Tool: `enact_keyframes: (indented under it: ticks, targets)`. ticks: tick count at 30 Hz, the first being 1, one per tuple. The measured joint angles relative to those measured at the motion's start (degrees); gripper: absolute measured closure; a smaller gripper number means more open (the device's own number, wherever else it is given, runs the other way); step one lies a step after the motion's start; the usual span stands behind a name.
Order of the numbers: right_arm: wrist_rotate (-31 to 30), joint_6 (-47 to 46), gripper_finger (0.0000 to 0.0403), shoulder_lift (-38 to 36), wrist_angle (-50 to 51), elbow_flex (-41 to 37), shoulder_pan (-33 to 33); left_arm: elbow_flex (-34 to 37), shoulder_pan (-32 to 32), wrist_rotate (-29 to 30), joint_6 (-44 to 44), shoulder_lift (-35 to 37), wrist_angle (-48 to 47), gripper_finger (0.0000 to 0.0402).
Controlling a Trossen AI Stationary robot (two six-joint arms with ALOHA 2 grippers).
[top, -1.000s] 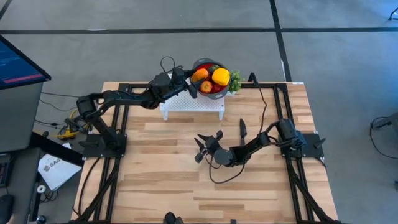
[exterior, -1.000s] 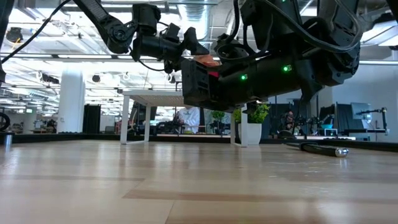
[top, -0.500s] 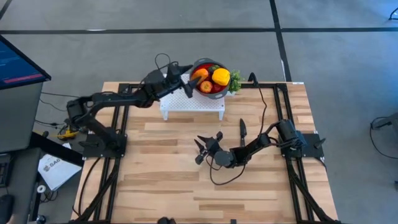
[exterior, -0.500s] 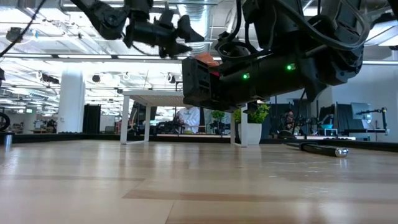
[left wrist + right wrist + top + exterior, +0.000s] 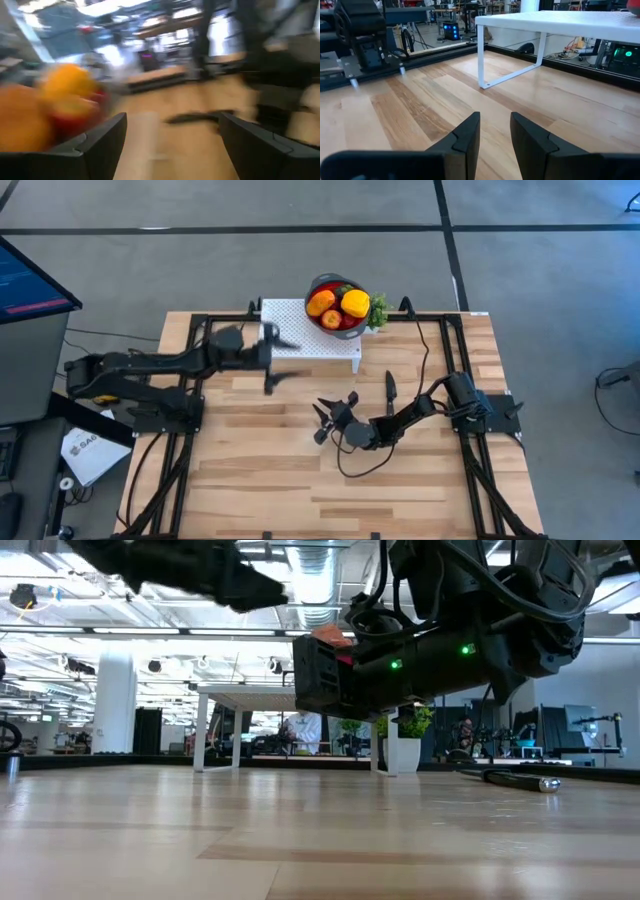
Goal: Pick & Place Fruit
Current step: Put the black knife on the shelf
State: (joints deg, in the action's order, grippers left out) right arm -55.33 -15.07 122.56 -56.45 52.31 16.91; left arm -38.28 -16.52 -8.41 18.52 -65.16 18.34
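Note:
The fruit lies piled in the round grey bowl (image 5: 328, 280): a yellow piece (image 5: 355, 303), an orange one (image 5: 320, 302) and a red one (image 5: 333, 320) show. The bowl stands on the right end of a white perforated stand (image 5: 300, 340) at the table's far edge. My left gripper (image 5: 283, 363) hovers open and blurred in front of the stand's left end, holding nothing; its wrist view shows the fruit (image 5: 70, 85) blurred to one side of the gripper (image 5: 172, 135). My right gripper (image 5: 322, 418) waits open over the table's middle, pointing left, with its fingers (image 5: 465, 137) bare.
A slim black knife (image 5: 390, 388) lies on the wood right of centre, also low in the level view (image 5: 515, 778). A small green plant (image 5: 378, 312) stands beside the bowl. Black frame rails (image 5: 445, 350) run along the table's sides. Bare wood lies near the front edge.
My left arm has drawn back fast from the bowl's left rim, swinging toward the table's left and near side; its gripper now hangs in front of the stand's left end. The fruit pile in the bowl looks the same.

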Motion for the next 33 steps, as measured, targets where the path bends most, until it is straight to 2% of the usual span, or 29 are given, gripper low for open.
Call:
enact_keyframes:
  ticks: [4, 7, 10, 13, 15, 17, 21, 27, 30, 33]
  targets:
    - [0.14, 0.0, 0.0301, 0.0, 1.22, 0.0, -0.43, 7.92, 3.65, -6.52, -8.4, 4.18, 0.32, 0.0102]
    - [5.66, 0.78, 0.0301, 0.0, 2.06, 0.0, -1.53, 13.69, 7.12, -6.87, -15.31, 4.93, 0.96, 0.0107]
    - [12.08, 4.98, 0.0301, -0.02, 1.82, 0.0, -2.62, 18.53, 11.54, -3.2, -22.01, 3.87, 3.08, 0.0112]
    - [14.74, 8.39, 0.0301, -3.67, 6.73, -0.09, -2.82, 22.07, 16.26, 2.94, -27.34, 2.26, 5.03, 0.0116]
    - [15.48, 9.33, 0.0301, -8.54, 14.84, 0.02, -2.27, 23.73, 19.13, 6.93, -30.32, 0.97, 6.27, 0.0119]
    - [16.87, 8.46, 0.0301, -14.33, 27.1, 0.06, -1.47, 25.13, 21.88, 10.21, -32.8, -0.51, 7.89, 0.0122]
    - [20.89, -1.4, 0.0301, -27.04, 52.95, 0.94, 0.25, 25.96, 25.27, 14.68, -35.16, -4.43, 11.06, 0.0127]
    - [28.65, -26.58, 0.0295, -41.42, 84.97, 1.09, 1.87, 26.08, 26.45, 16.2, -35.47, -12.6, 21.95, 0.0128]
    - [28.74, -39.72, 0.0272, -44.68, 97.59, 1.09, 3.11, 26.08, 26.33, 16.3, -35.41, -17.24, 29.06, 0.0128]
    - [29.99, -48.92, 0.0227, -44.57, 104.72, 0.46, 4.55, 26.05, 26.21, 16.42, -35.29, -21.52, 35.0, 0.0128]
